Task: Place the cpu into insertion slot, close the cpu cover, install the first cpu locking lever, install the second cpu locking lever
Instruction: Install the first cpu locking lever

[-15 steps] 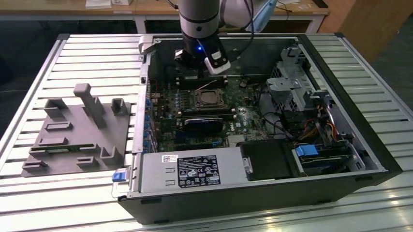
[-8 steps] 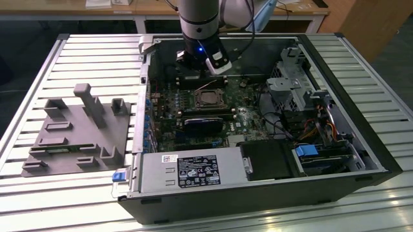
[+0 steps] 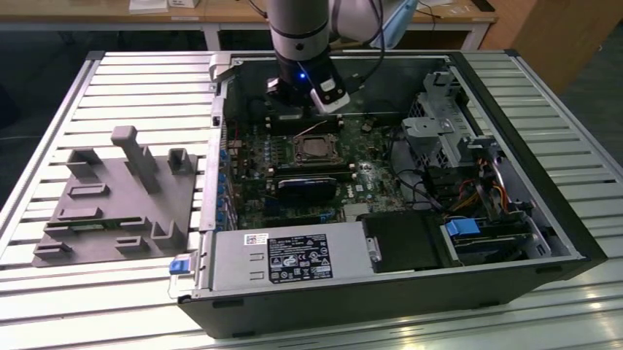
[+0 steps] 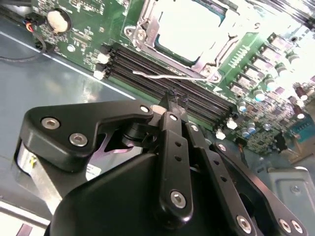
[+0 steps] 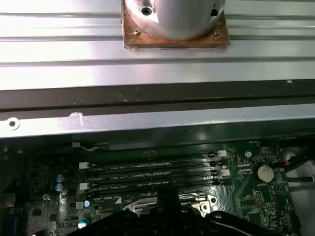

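The black metal gripper [image 4: 175,101] has its jaws clenched together in the second wrist view, with a thin silver wire lever [image 4: 167,76] just ahead of them. Beyond the lever sits the silvery square cpu [image 4: 189,24], washed out by glare, in the silver-rimmed insertion slot [image 4: 214,73]. The thin silver cpu cover [image 4: 147,29] frames it. In the exterior view, the grey arm [image 3: 297,36] hides the jaws.

A slatted, silvery metal bench [image 3: 117,80] spans the scene under even, bright light. Behind it stands a wooden-topped table [image 3: 233,13] on pale legs over dark floor [image 3: 34,55]. A brown wooden panel [image 3: 565,36] rises at the exterior view's right.
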